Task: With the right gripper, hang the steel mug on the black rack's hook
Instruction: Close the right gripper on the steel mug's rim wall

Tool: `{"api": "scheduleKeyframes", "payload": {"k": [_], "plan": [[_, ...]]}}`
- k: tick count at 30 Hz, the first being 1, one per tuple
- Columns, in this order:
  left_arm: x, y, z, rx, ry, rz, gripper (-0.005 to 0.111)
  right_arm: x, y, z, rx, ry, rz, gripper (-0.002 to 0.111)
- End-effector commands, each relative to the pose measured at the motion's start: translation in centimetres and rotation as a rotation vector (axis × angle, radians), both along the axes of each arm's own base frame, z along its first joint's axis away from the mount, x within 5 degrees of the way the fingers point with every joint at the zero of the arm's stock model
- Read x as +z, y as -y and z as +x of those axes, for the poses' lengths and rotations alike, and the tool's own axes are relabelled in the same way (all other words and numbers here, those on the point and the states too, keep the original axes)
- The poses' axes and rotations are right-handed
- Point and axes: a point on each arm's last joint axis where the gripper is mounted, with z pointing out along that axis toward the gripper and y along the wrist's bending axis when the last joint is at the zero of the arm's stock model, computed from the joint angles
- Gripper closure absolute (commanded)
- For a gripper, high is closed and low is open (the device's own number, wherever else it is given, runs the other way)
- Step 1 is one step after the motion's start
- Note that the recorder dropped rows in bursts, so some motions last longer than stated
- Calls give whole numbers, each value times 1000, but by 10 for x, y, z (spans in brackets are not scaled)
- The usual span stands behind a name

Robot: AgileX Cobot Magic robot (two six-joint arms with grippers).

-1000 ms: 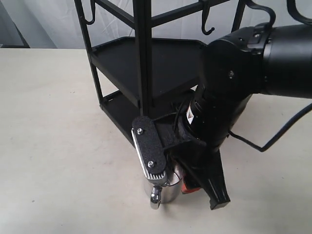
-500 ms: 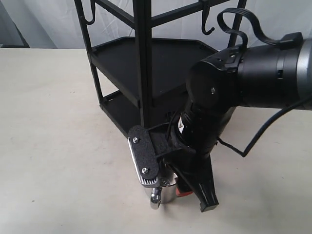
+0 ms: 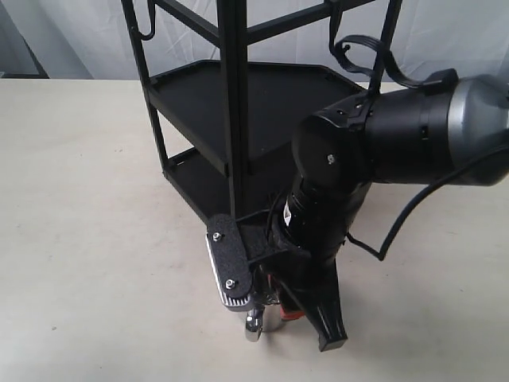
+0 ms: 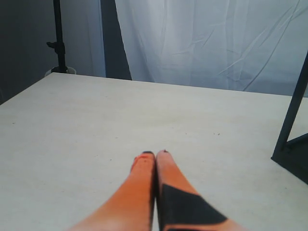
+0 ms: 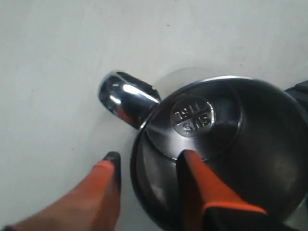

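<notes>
The steel mug [image 5: 192, 118] stands upright on the table in front of the black rack [image 3: 231, 95]. In the exterior view the arm hides most of it; its looped handle [image 3: 254, 326] shows below the finger plate. My right gripper [image 5: 150, 156] points down over the mug and is open. One orange fingertip [image 5: 190, 161] reaches inside the cup; the other stays outside the wall with a small gap, beside the handle [image 5: 122, 96]. A hook [image 3: 146, 32] hangs from the rack's top crossbar at the far left. My left gripper [image 4: 155, 154] is shut and empty above bare table.
The rack's two tray shelves [image 3: 262, 103] lie directly behind my right arm [image 3: 398, 135], and a black cable loops off it near the rack's right post. A rack leg [image 4: 291, 110] shows in the left wrist view. A white curtain backs the scene.
My right arm has moved left and lowered, bringing the fingers down around the mug's wall. The mug has stayed in place and is now more hidden.
</notes>
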Motion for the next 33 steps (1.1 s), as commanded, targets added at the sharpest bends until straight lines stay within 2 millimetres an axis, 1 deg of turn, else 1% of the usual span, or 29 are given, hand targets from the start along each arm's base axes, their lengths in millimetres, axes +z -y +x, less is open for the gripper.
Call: {"api": "scheduleKeyframes", "payload": {"k": [1,4,9,12,17,20,26,29,33], "plan": [[0,0,0,3,-1,0,105,-1,2,-2,5,-20,-12,95],[0,0,0,3,-1,0,105,-2,2,-3,-5,-33,-14,109],[0,0,0,3,-1,0,105,1,-6,-9,-86,-118,59,109],[0,0,0,3,-1,0,105,4,-12,-16,-155,-217,120,109],[0,0,0,4,-2,6,105,10,-18,-28,-222,-395,169,109],[0,0,0,4,-2,6,105,14,-23,-32,-264,-464,217,109],[0,0,0,4,-3,14,105,29,-31,-32,-344,-490,344,109],[0,0,0,4,-3,14,105,34,-30,-32,-377,-492,351,109],[0,0,0,4,-3,14,105,44,-26,-37,-382,-517,351,109]]}}
